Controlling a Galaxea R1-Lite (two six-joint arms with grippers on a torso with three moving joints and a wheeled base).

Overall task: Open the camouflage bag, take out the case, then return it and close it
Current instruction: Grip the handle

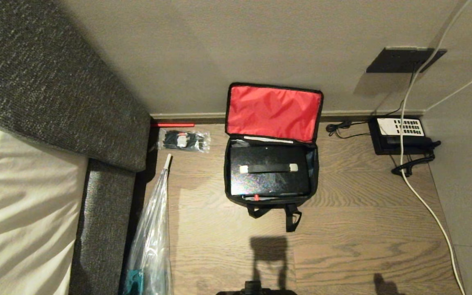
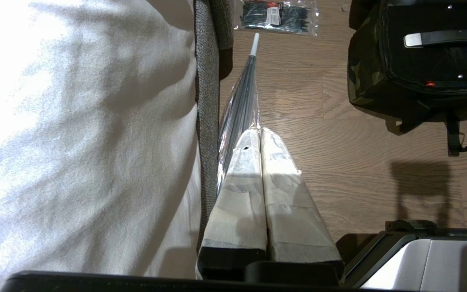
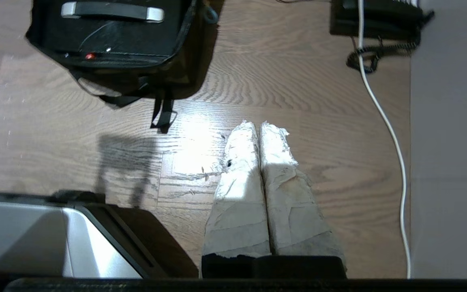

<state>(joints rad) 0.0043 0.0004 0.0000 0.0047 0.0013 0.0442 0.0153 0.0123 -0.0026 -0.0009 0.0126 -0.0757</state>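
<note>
The camouflage bag [image 1: 312,174] stands open on the wooden floor by the wall, its red-lined lid [image 1: 273,112] propped upright against the wall. Inside it lies the case [image 1: 268,180], flat and black, with its pale-ended handle [image 1: 268,168] facing up and a small red dot [image 1: 256,197] at the near edge. Bag [image 2: 365,77] and case [image 2: 432,61] also appear in the left wrist view, and bag [image 3: 193,61] and case [image 3: 116,36] in the right wrist view. My left gripper [image 2: 260,132] is shut and empty, well short of the bag beside the sofa. My right gripper [image 3: 258,125] is shut and empty over bare floor.
A grey sofa with a white sheet [image 1: 23,196] fills the left. A plastic-sleeved umbrella [image 1: 154,229] and a packet of black cable ties [image 1: 183,140] lie beside it. A black desk telephone [image 1: 400,135] and a white cable [image 1: 424,196] lie at right.
</note>
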